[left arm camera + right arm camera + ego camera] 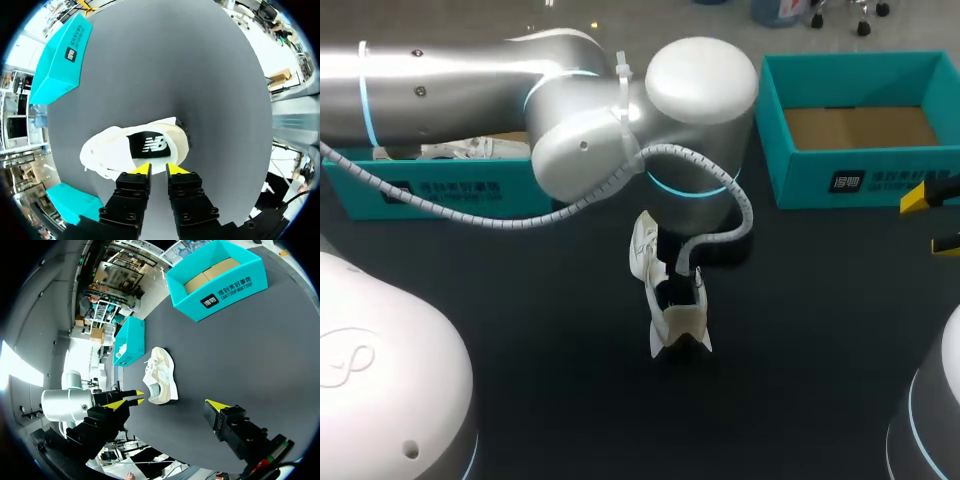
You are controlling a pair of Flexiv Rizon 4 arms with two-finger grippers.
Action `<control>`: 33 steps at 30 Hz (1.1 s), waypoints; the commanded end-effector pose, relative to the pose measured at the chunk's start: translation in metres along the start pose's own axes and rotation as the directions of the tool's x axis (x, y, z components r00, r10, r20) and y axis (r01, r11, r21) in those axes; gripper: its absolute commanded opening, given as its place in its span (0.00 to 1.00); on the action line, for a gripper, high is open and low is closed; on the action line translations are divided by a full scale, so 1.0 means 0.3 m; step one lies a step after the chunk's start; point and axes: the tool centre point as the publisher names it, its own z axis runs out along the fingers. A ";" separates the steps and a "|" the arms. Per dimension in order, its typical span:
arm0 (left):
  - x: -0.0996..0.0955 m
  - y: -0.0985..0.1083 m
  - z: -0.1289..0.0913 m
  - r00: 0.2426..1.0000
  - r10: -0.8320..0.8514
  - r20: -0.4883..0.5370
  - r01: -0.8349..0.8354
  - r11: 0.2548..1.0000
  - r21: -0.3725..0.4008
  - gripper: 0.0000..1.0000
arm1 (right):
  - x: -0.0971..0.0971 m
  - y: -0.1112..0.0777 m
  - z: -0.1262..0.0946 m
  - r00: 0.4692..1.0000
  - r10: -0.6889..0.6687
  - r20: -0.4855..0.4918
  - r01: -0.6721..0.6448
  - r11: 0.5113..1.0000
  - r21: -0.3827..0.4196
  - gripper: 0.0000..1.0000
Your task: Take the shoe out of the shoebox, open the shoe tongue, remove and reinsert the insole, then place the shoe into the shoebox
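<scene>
L pincer (159, 169): over mid table (165, 60), aimed down at shoe (107, 150); can't tell if pinching shoe's rim or just next to it.
shoe: white, on dark table, out of both boxes, right under L pincer; opening turned up to L pincer, black insole (149, 145) showing inside.
R pincer (166, 404): spread wide, nothing in it, low by table's R edge; shoe well ahead of it, not touching.
open box (800, 180): teal, brown floor showing, at far edge, ahead of R pincer & off to one side, well apart from shoe.
other box (440, 195): teal, white stuff in it, at far edge, behind L pincer, partly under L arm (440, 75).
room: wide strip of dark table btw shoe & each box, also btw shoe & R pincer.
edges: both boxes close to table's rim; shoe near middle, far from every edge.
</scene>
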 end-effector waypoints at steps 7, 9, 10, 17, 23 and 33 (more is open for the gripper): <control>0.093 -0.023 0.035 0.975 -0.220 0.041 0.215 0.972 0.098 0.76 | 0.001 -0.005 0.000 1.000 0.001 0.003 -0.001 1.000 -0.002 1.00; 0.106 -0.031 0.052 0.976 -0.215 0.033 0.211 0.973 0.098 0.73 | 0.001 -0.005 0.000 1.000 0.001 0.003 -0.001 1.000 -0.002 1.00; 0.111 -0.031 0.060 0.976 -0.217 0.032 0.213 0.972 0.099 0.73 | 0.001 -0.005 0.000 1.000 0.001 0.003 -0.001 1.000 -0.002 1.00; 0.132 -0.030 0.109 0.975 -0.221 0.020 0.218 0.971 0.094 0.70 | 0.001 -0.005 0.000 1.000 0.001 0.003 -0.001 1.000 -0.002 1.00; 0.118 -0.042 0.169 0.972 -0.234 0.009 0.233 0.969 0.078 0.67 | 0.001 -0.005 0.000 1.000 0.001 0.003 -0.001 1.000 -0.002 1.00; 0.102 -0.076 0.250 0.980 -0.195 -0.036 0.196 0.980 0.026 0.80 | 0.001 -0.005 0.000 1.000 0.001 0.003 -0.001 1.000 -0.002 1.00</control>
